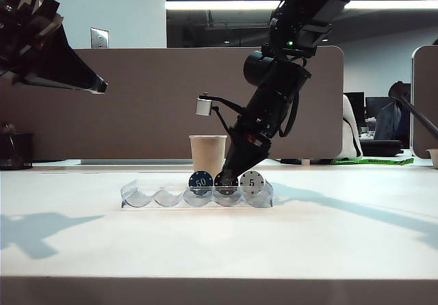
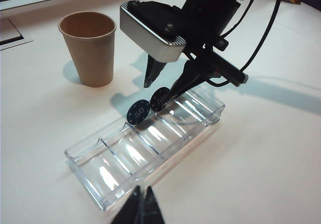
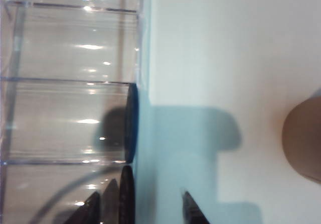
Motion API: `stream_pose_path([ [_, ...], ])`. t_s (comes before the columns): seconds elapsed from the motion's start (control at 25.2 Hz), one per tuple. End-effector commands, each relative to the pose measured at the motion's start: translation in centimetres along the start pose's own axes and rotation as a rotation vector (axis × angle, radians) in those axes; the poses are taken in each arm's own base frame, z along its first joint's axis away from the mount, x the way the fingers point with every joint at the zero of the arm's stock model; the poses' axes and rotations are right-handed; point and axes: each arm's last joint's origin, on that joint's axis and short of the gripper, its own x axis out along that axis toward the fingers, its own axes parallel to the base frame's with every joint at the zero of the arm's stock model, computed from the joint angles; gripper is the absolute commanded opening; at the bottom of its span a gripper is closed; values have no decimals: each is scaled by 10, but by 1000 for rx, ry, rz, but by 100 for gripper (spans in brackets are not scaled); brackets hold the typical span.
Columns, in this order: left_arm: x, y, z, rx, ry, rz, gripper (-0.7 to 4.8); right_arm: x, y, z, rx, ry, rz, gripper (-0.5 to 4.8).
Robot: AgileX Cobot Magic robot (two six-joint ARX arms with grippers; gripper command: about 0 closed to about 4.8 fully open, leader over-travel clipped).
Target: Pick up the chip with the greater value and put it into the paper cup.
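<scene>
Right gripper (image 2: 168, 86) straddling the 100 chip (image 2: 160, 99), grasp step, not yet closed.

Fingers part open, one either side of the black 100 chip standing on edge in the clear chip tray (image 2: 108, 181), between the blue 50 chip (image 2: 138, 112) and the white 5 chip (image 1: 252, 181). Paper cup (image 2: 90, 48) stands upright just behind the tray, near the chips. Left gripper (image 2: 142, 209) hangs back up high, clear of the tray, tips pressed together, holding nothing. Next, I'd say: close squarely on the 100's faces without nudging the 50 or the 5, lift clear of the slot, carry over the cup rim.
</scene>
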Motion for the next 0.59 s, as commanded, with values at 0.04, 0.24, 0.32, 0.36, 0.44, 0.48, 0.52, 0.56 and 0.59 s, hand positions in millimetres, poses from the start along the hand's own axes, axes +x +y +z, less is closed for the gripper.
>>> stream_pose_path([
  [0.04, 0, 0, 2, 9, -12, -4, -5, -2, -3, 4, -10, -20, -27, 211],
  [0.24, 0, 0, 2, 9, -12, -4, -5, -1, -5, 4, 8, -28, -44, 211],
  [0.32, 0, 0, 2, 9, -12, -4, -5, 1, -5, 3, 14, -28, -44, 211],
  [0.36, 0, 0, 2, 9, -12, -4, -5, 4, -5, 1, 28, -26, -42, 211],
  [0.44, 0, 0, 2, 9, -12, -4, -5, 7, -5, -1, 34, -21, -34, 211],
  [0.48, 0, 0, 2, 9, -12, -4, -5, 9, -5, -2, 38, -21, -31, 211],
  [0.52, 0, 0, 2, 9, -12, -4, -5, 9, -5, -2, 39, -18, -29, 211],
  [0.56, 0, 0, 2, 8, -12, -5, -5, 11, -5, -3, 40, -18, -26, 210],
  [0.59, 0, 0, 2, 9, -12, -4, -5, 11, -5, -3, 40, -17, -27, 210],
])
